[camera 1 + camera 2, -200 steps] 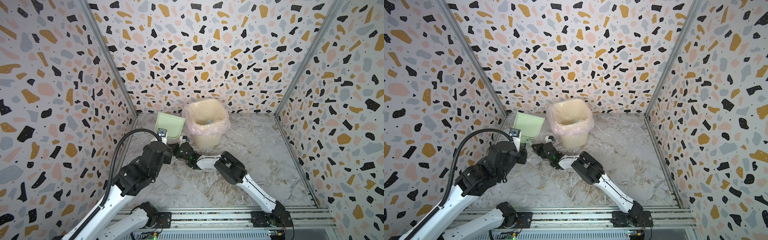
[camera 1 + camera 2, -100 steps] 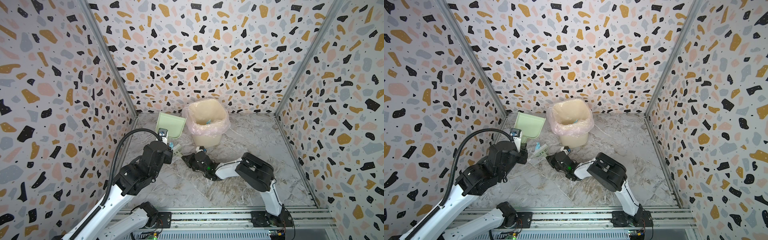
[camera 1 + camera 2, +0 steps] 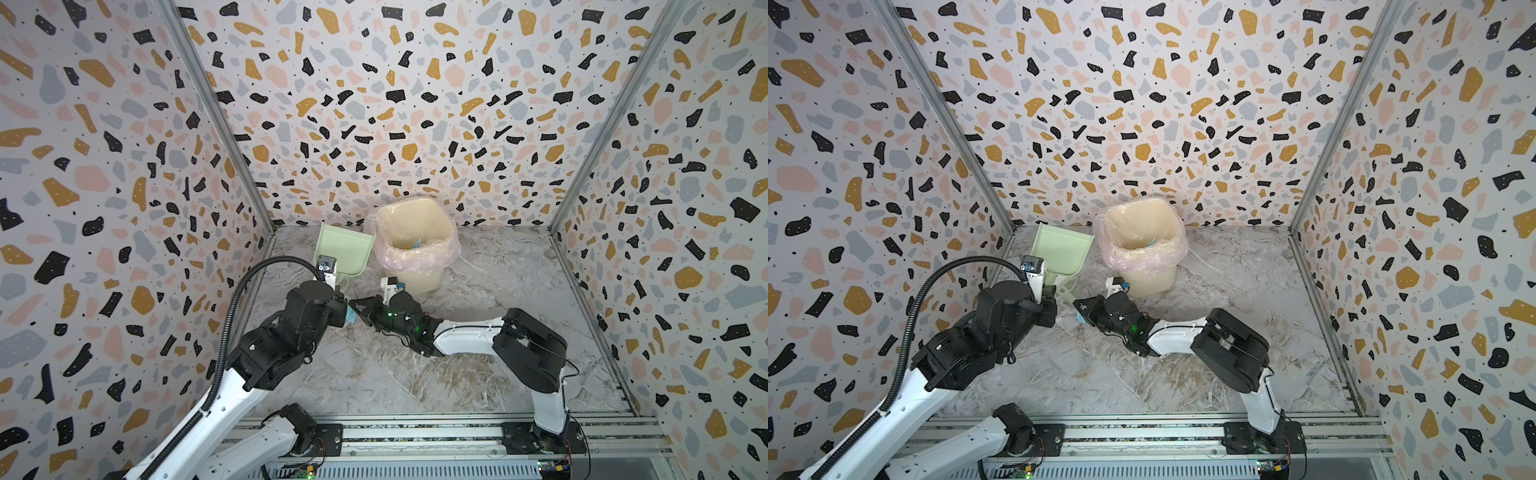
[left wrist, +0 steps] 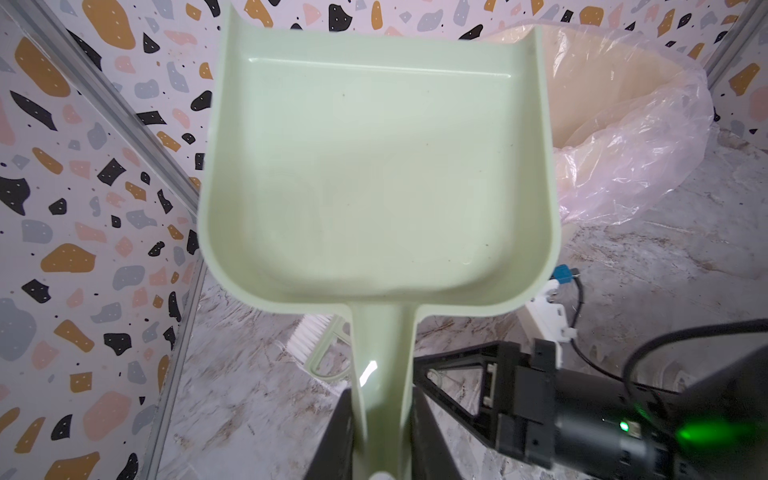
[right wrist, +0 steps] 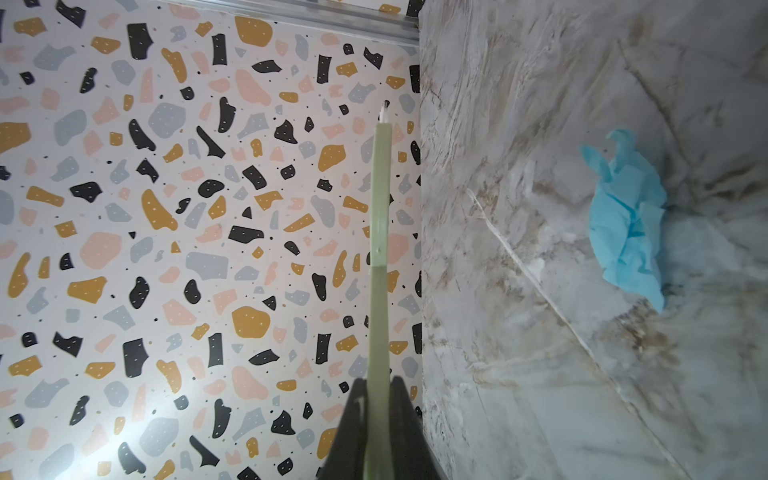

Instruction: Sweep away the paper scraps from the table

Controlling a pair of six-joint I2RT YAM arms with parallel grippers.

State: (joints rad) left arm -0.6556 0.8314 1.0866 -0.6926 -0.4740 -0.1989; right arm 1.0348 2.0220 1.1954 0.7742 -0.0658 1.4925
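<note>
One light blue paper scrap [image 5: 627, 220] lies on the table [image 3: 498, 270]. It is crumpled and longer than wide. In the right wrist view its long axis runs about parallel to the handle of the brush [image 5: 380, 249]. In both top views it is only a small blue spot [image 3: 351, 318] — too small there to tell its direction. It lies just at 6 o'clock of the right gripper [image 3: 354, 305], close to it but apart from the brush.

The bin [image 3: 411, 249] carries a thin pinkish liner [image 3: 440, 253] and stands at 1 o'clock of the right gripper. Inside it a second light blue scrap [image 3: 417, 242] shows.

The dustpan [image 4: 374, 166] has its mouth toward 12 o'clock and its handle toward 6 o'clock, just beside the bin at the bin's 9 o'clock. Its pan shows only smooth green floor.

The left gripper [image 4: 380, 395] is clamped on the dustpan handle. The right gripper is pressed together on the thin brush handle — this handle points toward 11 o'clock.
</note>
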